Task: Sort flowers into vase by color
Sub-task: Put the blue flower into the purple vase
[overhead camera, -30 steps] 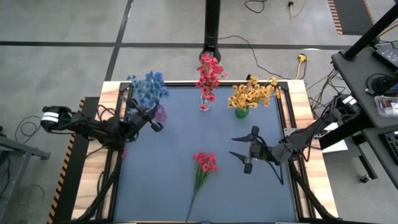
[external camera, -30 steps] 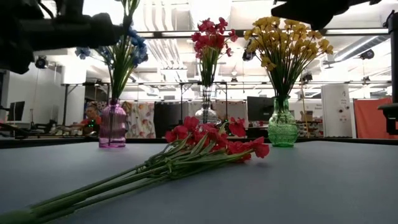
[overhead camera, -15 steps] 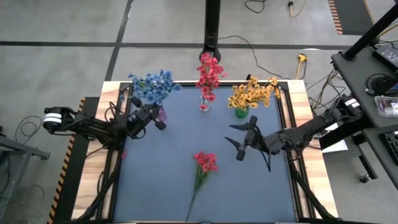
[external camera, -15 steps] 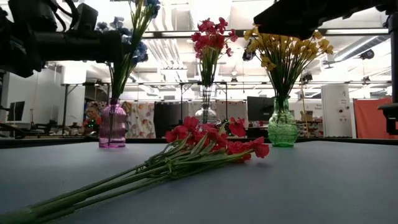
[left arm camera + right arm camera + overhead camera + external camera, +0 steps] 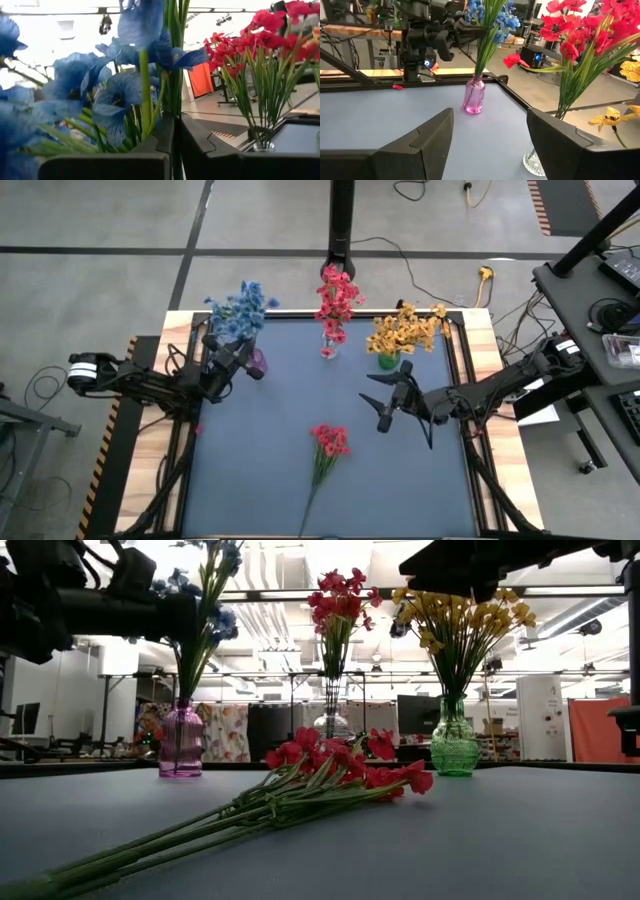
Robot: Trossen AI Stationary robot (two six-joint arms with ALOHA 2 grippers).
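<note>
Left gripper (image 5: 243, 360) sits at the upper left of the high view, its fingers clamped on the stems of the blue-blossomed sprigs (image 5: 240, 312), which stand in the small pink ribbed glass vase (image 5: 257, 362). Right gripper (image 5: 385, 402) hovers right of centre above the blue-grey tabletop (image 5: 260, 450), fingers spread wide, holding nothing. A loose bunch of red-blossomed sprigs with long green stems (image 5: 326, 450) lies flat at lower centre. Along the upper edge, more red sprigs (image 5: 337, 298) stand in a clear glass vase (image 5: 328, 347); yellow-orange sprigs (image 5: 405, 330) fill a green glass vase (image 5: 388, 361) beside it.
</note>
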